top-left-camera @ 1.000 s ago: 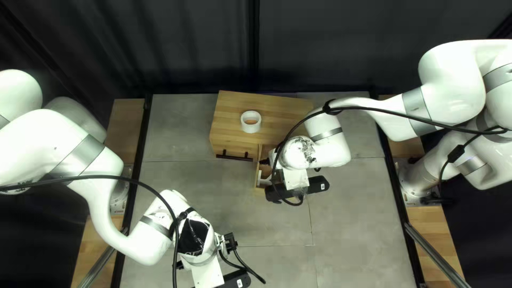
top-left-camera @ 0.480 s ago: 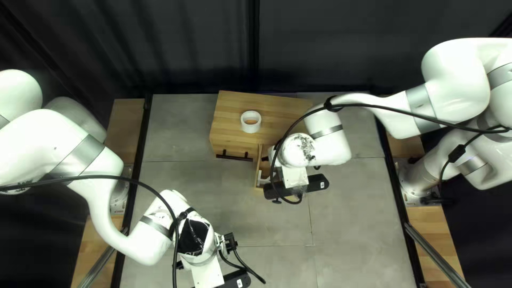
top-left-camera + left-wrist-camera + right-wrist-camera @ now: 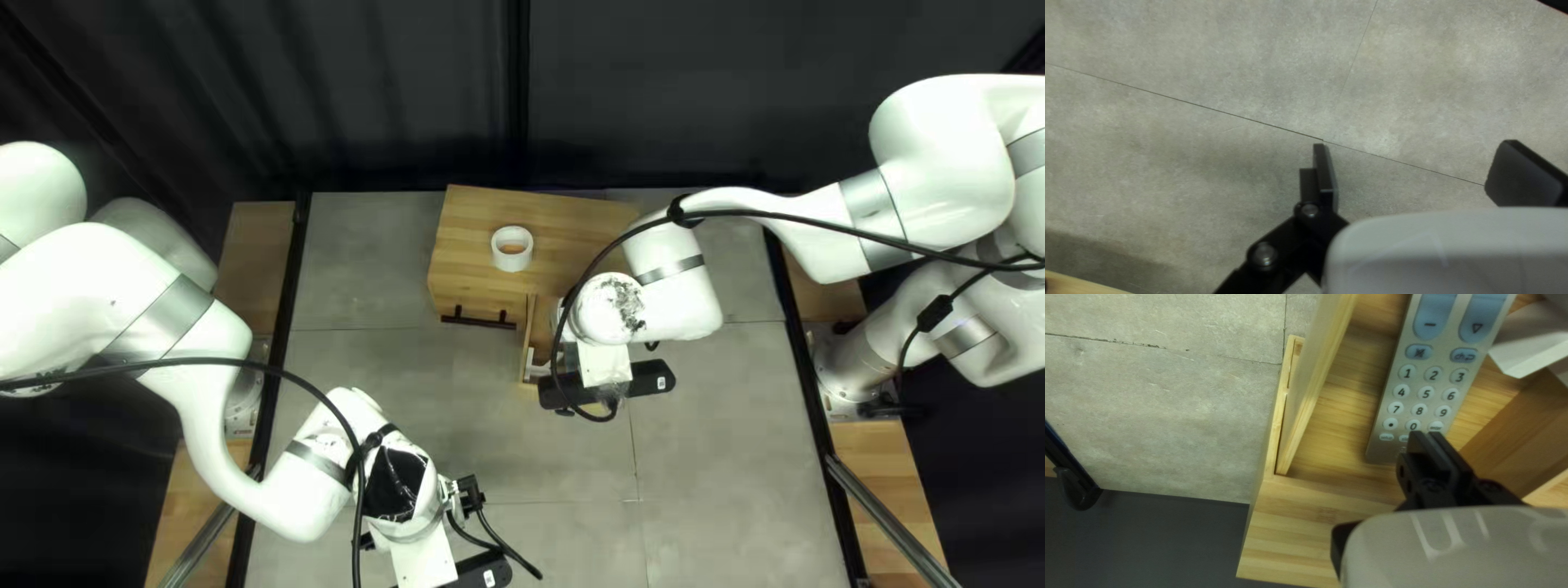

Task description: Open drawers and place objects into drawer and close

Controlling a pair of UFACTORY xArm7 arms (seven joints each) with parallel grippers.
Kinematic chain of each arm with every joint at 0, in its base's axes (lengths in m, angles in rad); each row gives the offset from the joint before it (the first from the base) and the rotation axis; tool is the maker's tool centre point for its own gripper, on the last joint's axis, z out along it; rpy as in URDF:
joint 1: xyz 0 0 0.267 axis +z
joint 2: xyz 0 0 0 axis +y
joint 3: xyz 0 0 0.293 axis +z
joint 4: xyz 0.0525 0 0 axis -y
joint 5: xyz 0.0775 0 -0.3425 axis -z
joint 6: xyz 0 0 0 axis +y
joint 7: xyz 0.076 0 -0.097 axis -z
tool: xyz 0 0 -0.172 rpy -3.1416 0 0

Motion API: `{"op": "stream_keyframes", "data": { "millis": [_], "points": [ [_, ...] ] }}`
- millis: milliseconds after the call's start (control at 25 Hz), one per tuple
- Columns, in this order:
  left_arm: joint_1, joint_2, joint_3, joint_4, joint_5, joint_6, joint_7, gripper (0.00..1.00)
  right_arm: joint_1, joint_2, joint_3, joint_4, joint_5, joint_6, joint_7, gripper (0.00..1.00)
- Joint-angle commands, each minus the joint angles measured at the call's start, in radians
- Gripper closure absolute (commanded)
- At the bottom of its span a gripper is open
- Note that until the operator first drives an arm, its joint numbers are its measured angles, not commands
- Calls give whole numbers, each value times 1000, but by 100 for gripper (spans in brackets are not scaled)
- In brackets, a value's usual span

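Right hand (image 3: 1428,436) pinched narrow, empty, over remote (image 3: 1418,401) lying in open drawer (image 3: 1310,386). Left hand (image 3: 1413,143) wide, above worktop (image 3: 1181,163). Remote looks light, stiff, slick; probably best taken across long sides, mid-length.

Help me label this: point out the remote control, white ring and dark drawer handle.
Remote control (image 3: 1426,393): right wrist view, its number keys.
White ring (image 3: 512,262): top left view, its near wall.
Dark drawer handle (image 3: 477,321): top left view, middle of its bar.

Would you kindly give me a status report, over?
Left gripper open, right gripper shut. Drawer open, remote inside. Right gripper overhead, possibly in the way.
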Motion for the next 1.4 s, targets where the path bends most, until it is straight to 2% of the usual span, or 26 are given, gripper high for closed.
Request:
{"op": "stream_keyframes", "data": {
  "millis": [40, 400, 720, 1400],
  "points": [
    [0, 0, 0, 0, 0, 0, 0, 0, -1, 18, 1, 8, 10, 12, 0, 0],
    [0, 0, 0, 0, 0, 0, 0, 0, 5, 22, 7, -19, -4, -31, 5, 0],
    [0, 0, 0, 0, 0, 0, 0, 0, 5, 40, 8, -4, 4, -30, 13, 0],
    [0, 0, 0, 0, 0, 0, 0, 0, -25, 81, -19, 1, -4, -60, 20, 0]
  ]
}}
